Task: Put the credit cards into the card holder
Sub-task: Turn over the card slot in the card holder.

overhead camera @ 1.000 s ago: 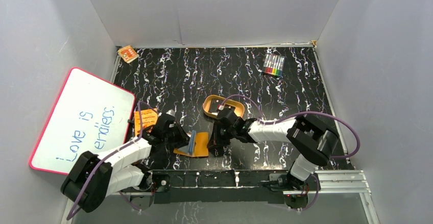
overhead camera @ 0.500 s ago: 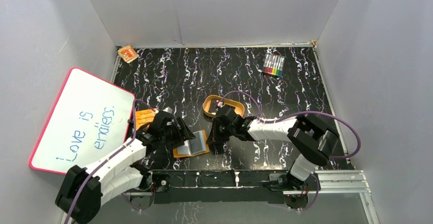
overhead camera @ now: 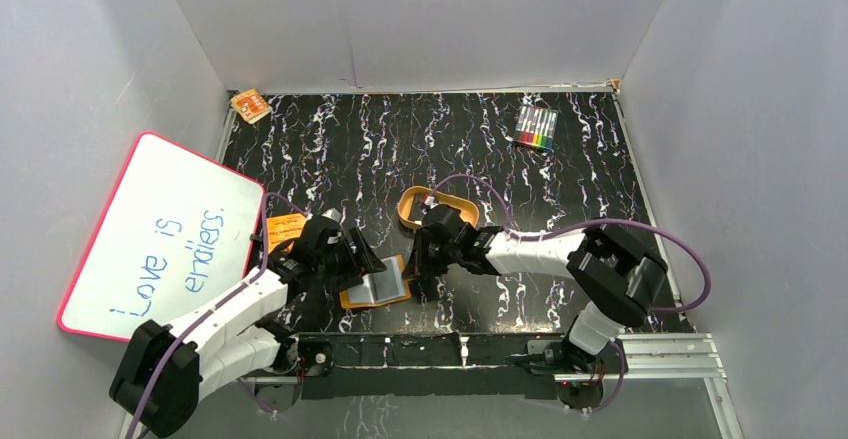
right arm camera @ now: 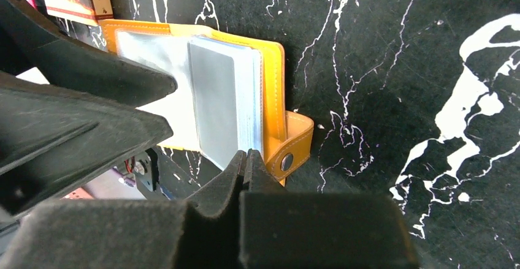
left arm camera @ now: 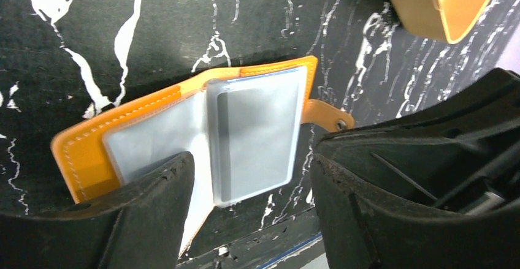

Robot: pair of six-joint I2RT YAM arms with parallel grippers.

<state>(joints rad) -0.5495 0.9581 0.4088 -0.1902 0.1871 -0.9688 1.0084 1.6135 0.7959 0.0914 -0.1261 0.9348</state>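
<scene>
I'm looking into a lab test booth: plain grey walls (overhead camera: 420, 19) box in a black marbled table (overhead camera: 580, 189), an aluminium rail (overhead camera: 665, 356) beside my two bolted arms (overhead camera: 530, 251).

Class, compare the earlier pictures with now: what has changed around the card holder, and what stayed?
The left gripper opened and let go of the card holder's clear sleeves, which dropped from half-raised to lying flat on the open cover. The right gripper stayed shut beside its snap tab. The tray, markers and whiteboard did not move.
</scene>
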